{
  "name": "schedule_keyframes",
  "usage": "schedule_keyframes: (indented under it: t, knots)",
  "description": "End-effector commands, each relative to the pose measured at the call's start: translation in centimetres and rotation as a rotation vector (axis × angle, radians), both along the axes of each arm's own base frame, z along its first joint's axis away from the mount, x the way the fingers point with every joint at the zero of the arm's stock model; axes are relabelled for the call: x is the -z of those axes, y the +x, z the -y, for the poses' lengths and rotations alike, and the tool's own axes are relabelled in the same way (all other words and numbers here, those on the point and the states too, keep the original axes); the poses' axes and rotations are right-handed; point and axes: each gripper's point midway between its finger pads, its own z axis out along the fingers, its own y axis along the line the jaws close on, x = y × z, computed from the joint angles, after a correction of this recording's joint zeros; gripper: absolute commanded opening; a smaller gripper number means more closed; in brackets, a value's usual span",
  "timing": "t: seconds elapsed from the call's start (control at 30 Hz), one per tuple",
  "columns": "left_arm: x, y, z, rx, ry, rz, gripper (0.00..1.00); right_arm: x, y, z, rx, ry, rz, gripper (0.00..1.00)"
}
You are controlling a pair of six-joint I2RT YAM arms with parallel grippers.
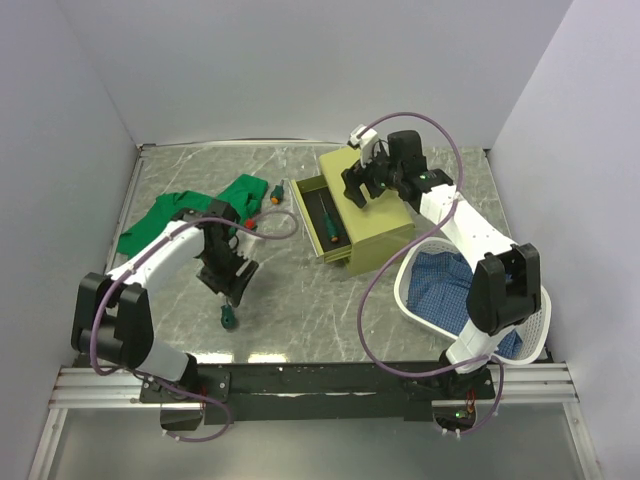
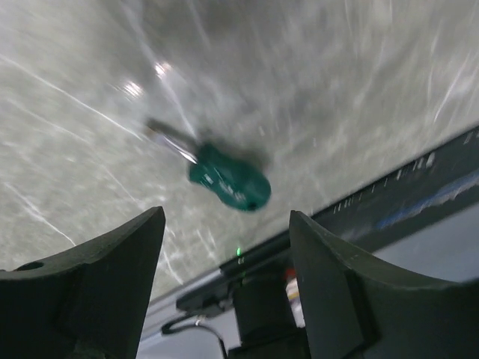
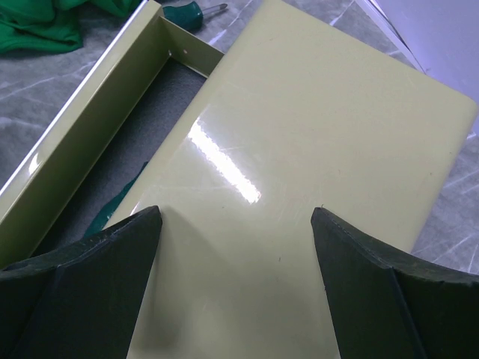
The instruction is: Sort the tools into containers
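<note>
Because the short green-handled screwdriver [image 2: 228, 183] lies loose on the grey marbled counter [image 2: 90, 112], the left pincer [image 2: 226, 221] hangs over it with its fingers spread wide and empty, seemingly lined up for a pick. That tool sits well to the left of the boxy olive-yellow chest [image 1: 382, 235], nearer the arm bases. The right pincer [image 3: 236, 213] hovers directly above the chest's smooth lid, likewise spread and holding nothing. It is probably keeping clear of the pulled-out top drawer [image 1: 309, 225] on the chest's left side, where a long green-handled screwdriver [image 1: 328, 222] already lies. A third screwdriver [image 1: 277, 194] rests just beyond the drawer's far corner, beside the crumpled green fabric cloth [image 1: 185, 215], not yet sorted.
</note>
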Motion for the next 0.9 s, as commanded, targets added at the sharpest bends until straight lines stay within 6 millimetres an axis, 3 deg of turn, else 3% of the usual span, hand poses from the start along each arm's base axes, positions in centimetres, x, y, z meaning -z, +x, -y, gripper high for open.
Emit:
schedule_keyframes:
  t: [0.0, 0.23, 0.33, 0.63, 0.87]
  knots:
    - [-0.1, -1.5, -0.3, 0.091, 0.033, -0.025, 0.73, 9.6, -4.5, 3.5, 0.062, -0.174, -0.351, 0.89]
    - [2.1, -3.7, -1.5, 0.087, 0.127, -0.141, 0.73, 10.0, -4.9, 3.7, 0.053, -0.182, -0.356, 0.89]
    - [3.0, -3.6, -1.6, 0.081, 0.135, -0.14, 0.72, 10.1, -5.0, 3.7, 0.053, -0.185, -0.359, 0.89]
    - [4.7, -2.2, 0.7, 0.074, 0.062, -0.139, 0.7, 10.1, -5.2, 3.9, 0.055, -0.192, -0.363, 0.89]
    - [6.1, -3.5, -0.5, 0.07, 0.122, -0.182, 0.66, 9.9, -5.1, 4.0, 0.058, -0.194, -0.354, 0.89]
